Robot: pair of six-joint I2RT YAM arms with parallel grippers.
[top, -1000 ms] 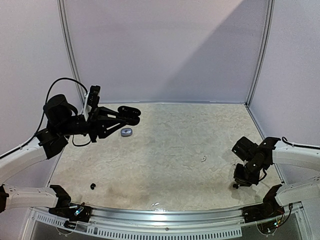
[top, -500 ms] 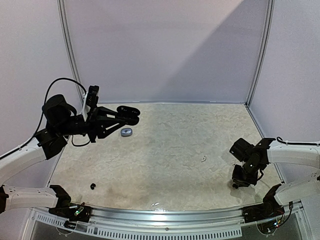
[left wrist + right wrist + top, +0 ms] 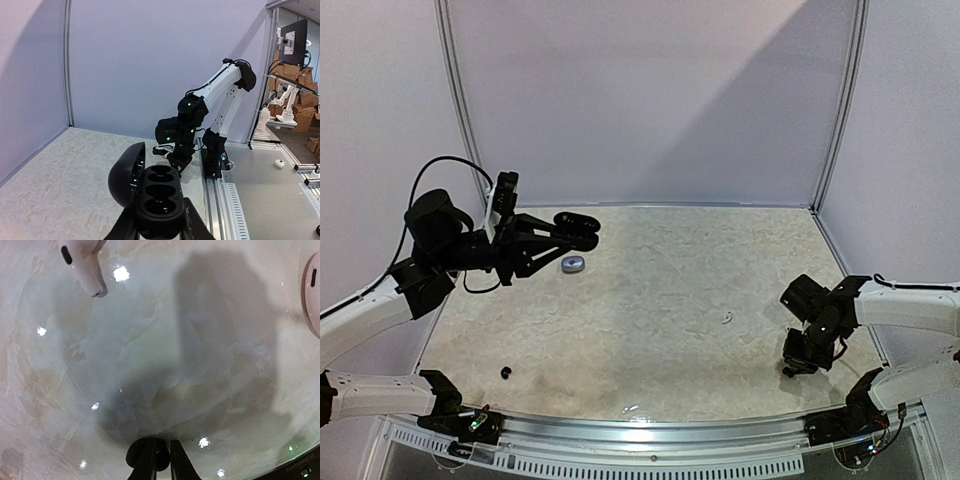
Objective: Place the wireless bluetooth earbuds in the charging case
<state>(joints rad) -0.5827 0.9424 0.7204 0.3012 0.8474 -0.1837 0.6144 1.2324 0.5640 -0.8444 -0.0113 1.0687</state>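
My left gripper (image 3: 568,234) is shut on the open black charging case (image 3: 583,227) and holds it up above the far left of the table. In the left wrist view the case (image 3: 159,192) shows its lid swung left and dark empty wells. My right gripper (image 3: 790,369) points down at the table near the front right. In the right wrist view its fingers (image 3: 161,460) are part open around a black earbud (image 3: 136,456) at the table surface. A white earbud (image 3: 82,265) lies beyond it; it also shows in the top view (image 3: 728,319). Another black earbud (image 3: 505,373) lies at the front left.
A small grey oval thing (image 3: 572,264) lies on the table under the left gripper. A pale rounded thing (image 3: 312,290) sits at the right edge of the right wrist view. Walls close the back and both sides; a metal rail (image 3: 640,428) runs along the front.
The right gripper has shifted slightly left and down toward the table. The left arm with the case has not moved.
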